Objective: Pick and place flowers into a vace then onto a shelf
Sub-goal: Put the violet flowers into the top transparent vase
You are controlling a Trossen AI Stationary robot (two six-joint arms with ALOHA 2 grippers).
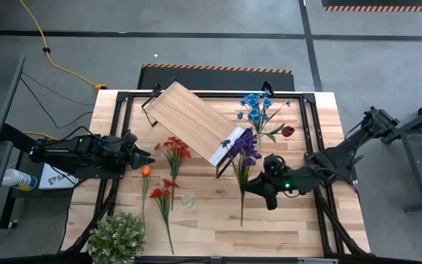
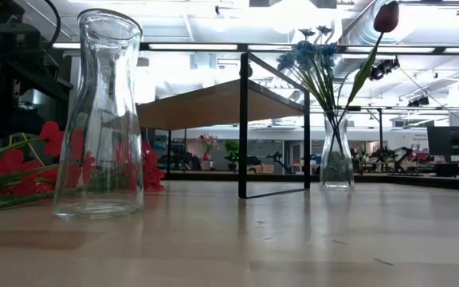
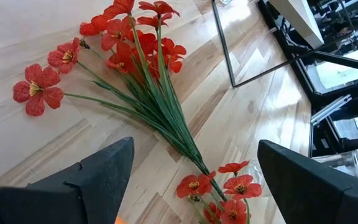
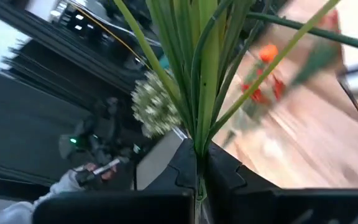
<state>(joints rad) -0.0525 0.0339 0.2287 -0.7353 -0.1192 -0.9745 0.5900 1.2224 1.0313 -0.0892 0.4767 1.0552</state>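
Note:
My right gripper (image 1: pixel 255 182) is shut on a purple flower sprig (image 1: pixel 245 149) right of the table's middle. A glass vase (image 2: pixel 337 159) at the far right holds blue flowers (image 1: pixel 257 108) and a dark red one (image 2: pixel 386 16). An empty glass vase (image 1: pixel 189 202) stands upright near the front edge. Red flowers (image 3: pixel 142 56), an orange one (image 1: pixel 146 171) and another red sprig (image 1: pixel 163 192) lie flat on the table. My left gripper (image 1: pixel 146 155) is open beside the red flowers and touches nothing. The shelf (image 1: pixel 193 117) stands slantwise at the far middle. My right gripper pinches the purple sprig's bundle of green stems (image 4: pixel 199 140) between its two fingers, just below where the leaves fan out. The fingers come from the table's right and lie across the stem. The blooms point toward the far edge, the thin stem end (image 1: pixel 242 216) toward the near edge. Whether that end touches the table I cannot tell.
A bushy pale green-white plant (image 1: pixel 117 236) stands at the near left corner. The shelf's black frame (image 2: pixel 243 127) rises between the two vases. A person's grey sleeve (image 4: pixel 17 205) shows beyond the table in the right wrist view.

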